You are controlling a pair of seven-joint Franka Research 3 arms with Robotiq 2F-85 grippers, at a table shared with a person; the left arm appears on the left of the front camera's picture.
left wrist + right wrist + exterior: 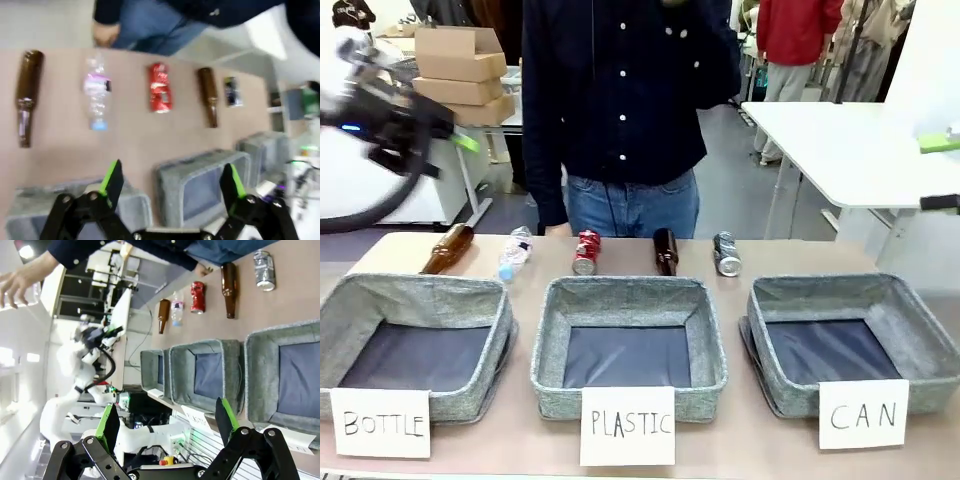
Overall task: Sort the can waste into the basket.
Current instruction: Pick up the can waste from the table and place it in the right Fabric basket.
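Two cans lie in a row along the table's far edge: a red can (pixel 586 252) (pixel 160 94) (pixel 197 296) and a silvery-grey can (pixel 725 254) (pixel 231 91) (pixel 263 270). The grey basket (pixel 820 292) (pixel 262 147) (pixel 257 375) with the "CAN" card (pixel 863 413) stands at the front right with nothing in it. My left gripper (pixel 420 128) (pixel 172 177) hovers high at the far left, open and holding nothing. My right gripper (pixel 942 172) (pixel 166 417) hangs open at the right edge, well above the table, also holding nothing.
Two brown bottles (pixel 448 248) (pixel 665 250) and a clear plastic bottle (pixel 514 254) lie in the same row. Bins carded "BOTTLE" (pixel 415 292) and "PLASTIC" (pixel 630 290) stand left and centre. A person in a dark shirt (pixel 620 90) stands at the far side.
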